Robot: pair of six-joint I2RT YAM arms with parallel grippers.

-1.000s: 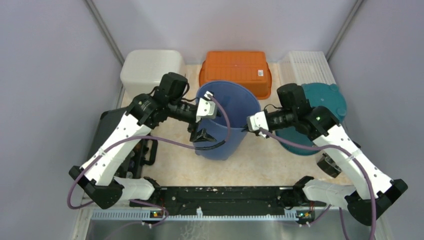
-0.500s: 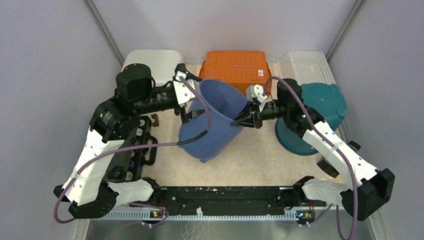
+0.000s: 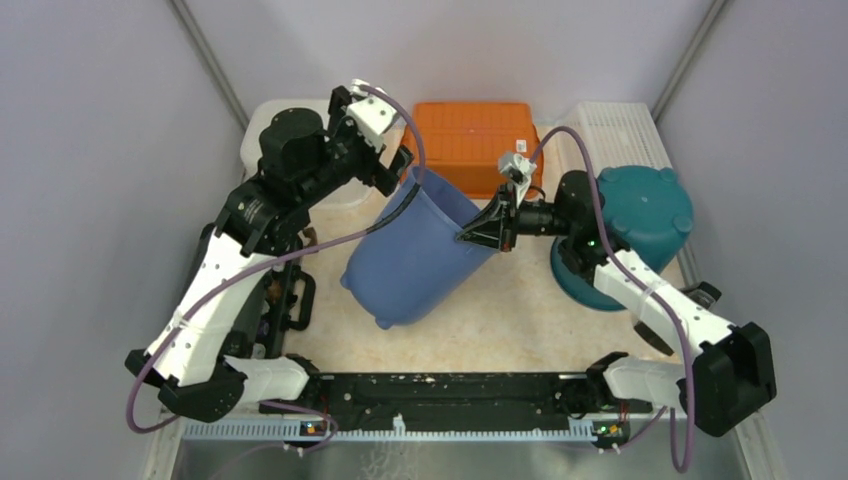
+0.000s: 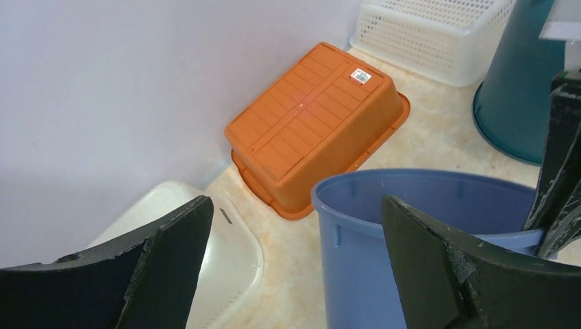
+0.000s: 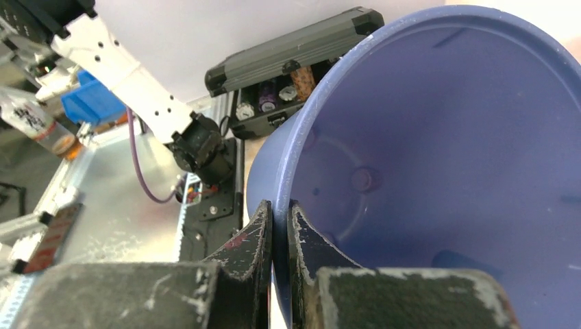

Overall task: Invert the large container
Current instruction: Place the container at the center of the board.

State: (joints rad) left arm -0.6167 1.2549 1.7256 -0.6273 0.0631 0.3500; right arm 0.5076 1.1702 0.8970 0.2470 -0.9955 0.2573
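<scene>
Two grippers: in the top view my left gripper [image 3: 393, 168] and my right gripper [image 3: 478, 233] are both at the mouth of the bucket [image 3: 415, 262], one on each side.
Bucket: blue, strongly tilted in the middle of the table [image 3: 520, 310]; the mouth is high and turned to the back, the base is low and turned to the near left.
Back row: white tub [image 3: 262, 128] on the left, orange bin [image 3: 470, 135] in the middle, basket [image 3: 615, 128] on the right.
Teal container [image 3: 645, 205]: just beside my right arm [image 3: 650, 300].
Case [image 3: 288, 300]: black, at the left, under my left arm [image 3: 220, 290].
Left wrist, jaws: wide open, they grip nothing.
Left wrist, bucket: the rim is low in the picture, close to my right finger [image 4: 445, 274]; I cannot tell if it touches.
Left wrist, behind: the orange bin lies bottom up against the wall, and the white tub is just beside it.
Right wrist, jaws: closed on the bucket wall, with one finger [image 5: 259, 236] outside, the other inside, and the rim between them.
Right wrist, bucket: I look into its mouth and the round bottom is visible.
Right wrist, behind: the case is open, with small cylinders in it.
</scene>
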